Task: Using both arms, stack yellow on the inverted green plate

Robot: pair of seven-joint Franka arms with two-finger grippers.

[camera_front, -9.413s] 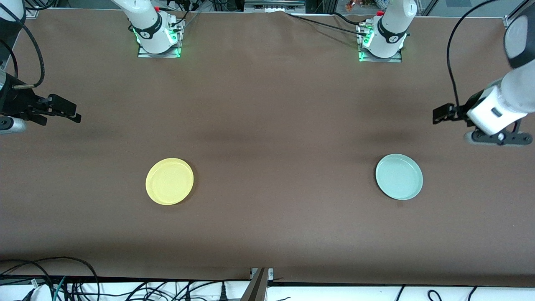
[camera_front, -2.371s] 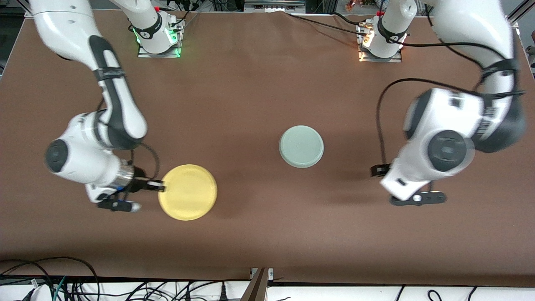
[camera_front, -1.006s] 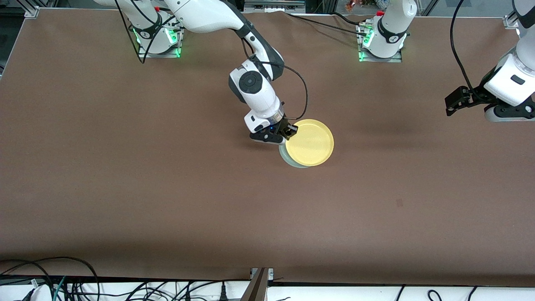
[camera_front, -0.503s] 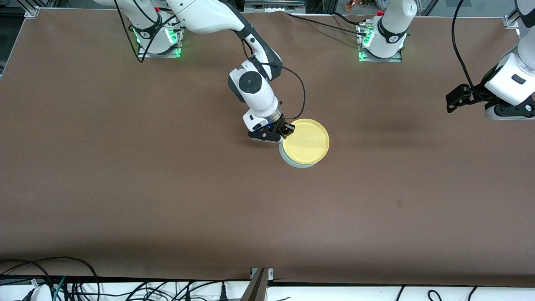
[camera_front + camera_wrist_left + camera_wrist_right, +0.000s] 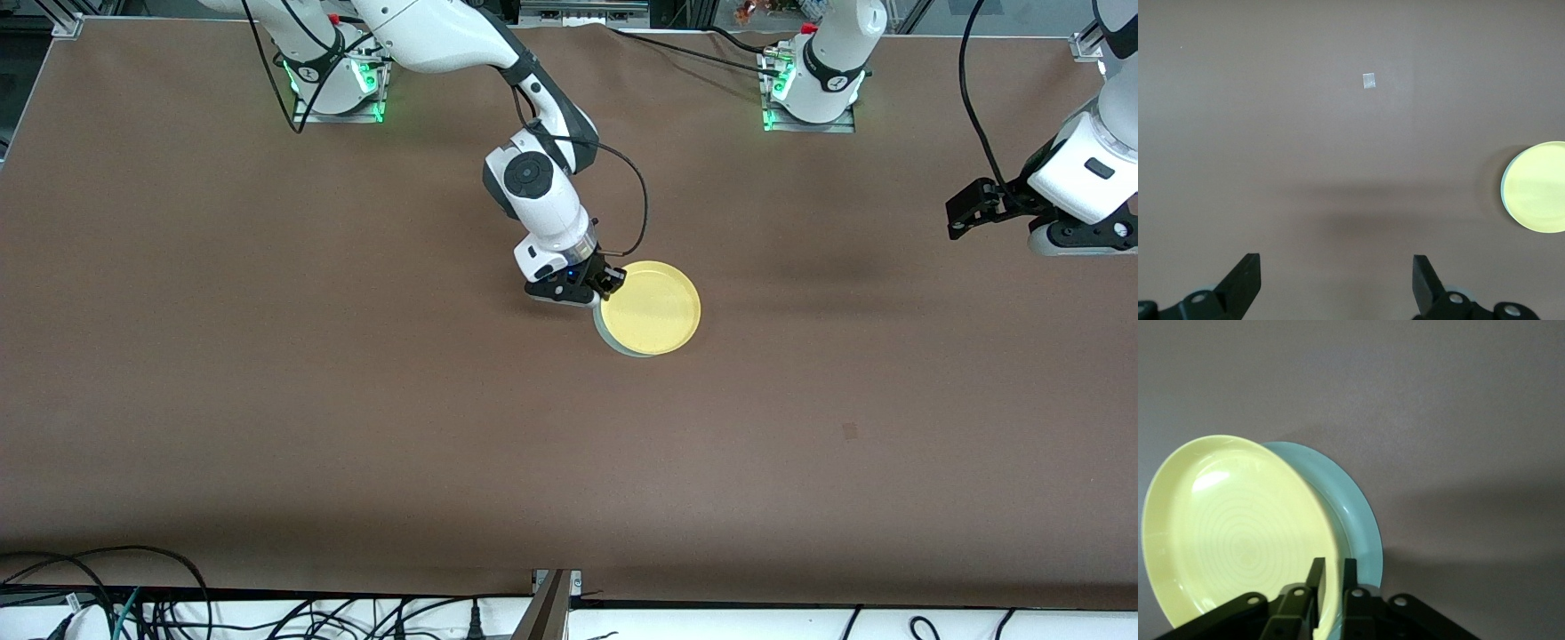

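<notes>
**Yellow plate over green, not released yet**

We see the yellow plate [image 5: 652, 307] sitting over the green plate [image 5: 613, 340] near the middle of the table [image 5: 267, 400], right side up, inside facing the camera. Only a thin crescent of green shows at the edge nearer the front camera and toward the right arm's end, so the stack is slightly off-centre. In the right wrist view the yellow plate [image 5: 1238, 533] covers most of the green plate [image 5: 1358, 520]; we can't tell if it is fully seated or a bit tilted.

The right end effector [image 5: 610, 279] is at the yellow rim, on the side toward the right arm's base, fingers [image 5: 1317, 577] closed narrow on the rim, one each side of it.

The left end effector [image 5: 958, 215] waits well apart over the left arm's end of the table, spread wide and empty; its wrist view shows both fingers [image 5: 1245, 280] far apart over bare table, the yellow plate [image 5: 1536, 187] off at the frame edge.

Risks as we judge them: the offset means yellow could slide off the smooth inverted green base on release. If the fingers drag the rim while opening or retreating, they could pull yellow sideways or shift both plates. A tilted release could leave it rocking.
</notes>
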